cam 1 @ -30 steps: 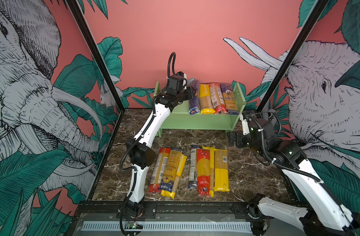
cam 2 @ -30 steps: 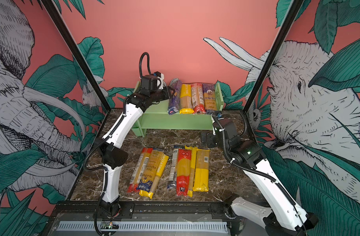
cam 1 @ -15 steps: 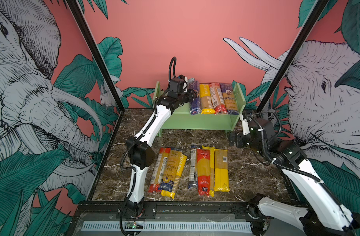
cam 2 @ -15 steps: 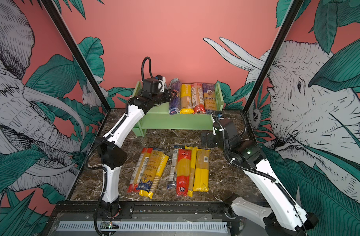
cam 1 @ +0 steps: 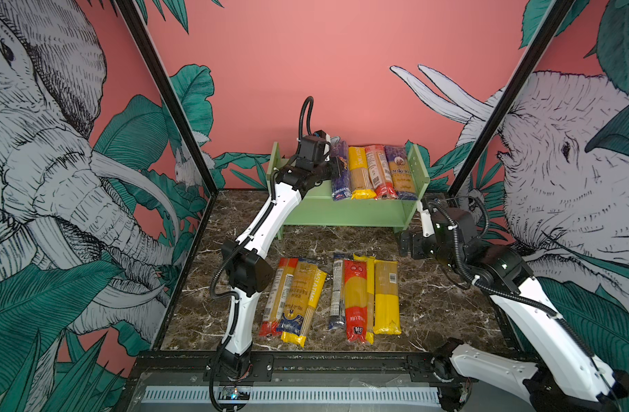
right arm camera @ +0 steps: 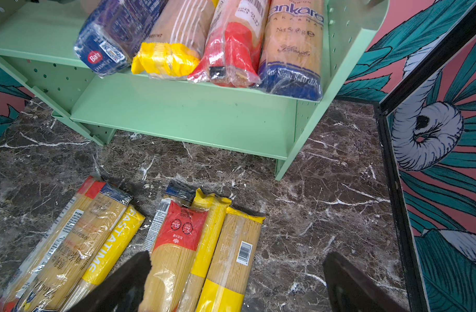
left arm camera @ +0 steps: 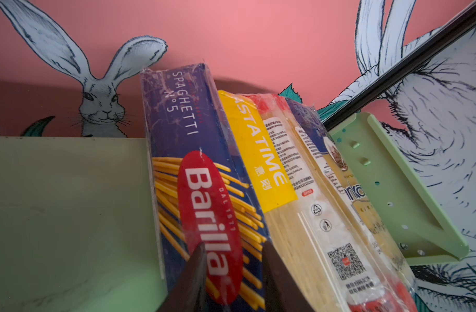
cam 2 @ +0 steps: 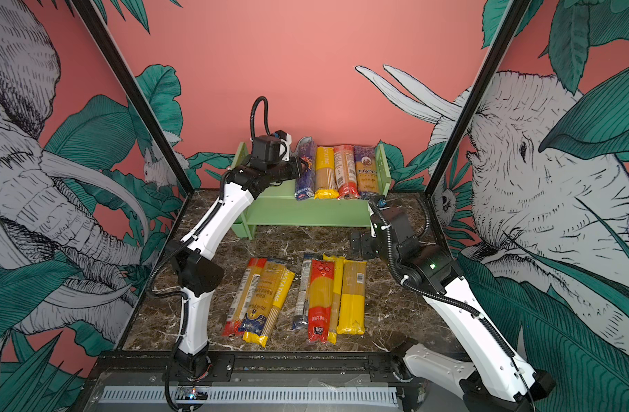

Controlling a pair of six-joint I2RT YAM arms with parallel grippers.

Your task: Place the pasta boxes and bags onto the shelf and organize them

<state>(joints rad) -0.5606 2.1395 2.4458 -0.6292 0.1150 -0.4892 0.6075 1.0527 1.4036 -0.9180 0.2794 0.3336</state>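
Note:
Several pasta packs lie side by side on the top tier of the pale green shelf [cam 1: 341, 214]: a dark blue Barilla pack [cam 1: 340, 171] [left arm camera: 204, 189], a yellow-ended one [cam 1: 359, 171], a red-ended one [cam 1: 379, 171] and a blue-ended one [cam 1: 398, 171]. My left gripper [cam 1: 336, 167] [left arm camera: 234, 245] is at the Barilla pack's left face. Its fingers stand a narrow gap apart over the label and clamp nothing. Two groups of packs [cam 1: 295, 299] [cam 1: 363, 296] lie on the marble floor. My right gripper [cam 1: 405, 246] [right arm camera: 238, 259] hovers wide open over the right group, holding nothing.
The left half of the shelf's top tier [left arm camera: 69, 202] and its lower tier [right arm camera: 177, 113] are bare. Nothing hangs on the shelf's left side panel. Patterned walls and black frame posts [cam 1: 170, 107] close in the marble floor [cam 1: 441, 303].
The left gripper's fingers have drawn closer together at the Barilla pack, and its wrist has shifted slightly. The right arm and all the packs have stayed where they were.

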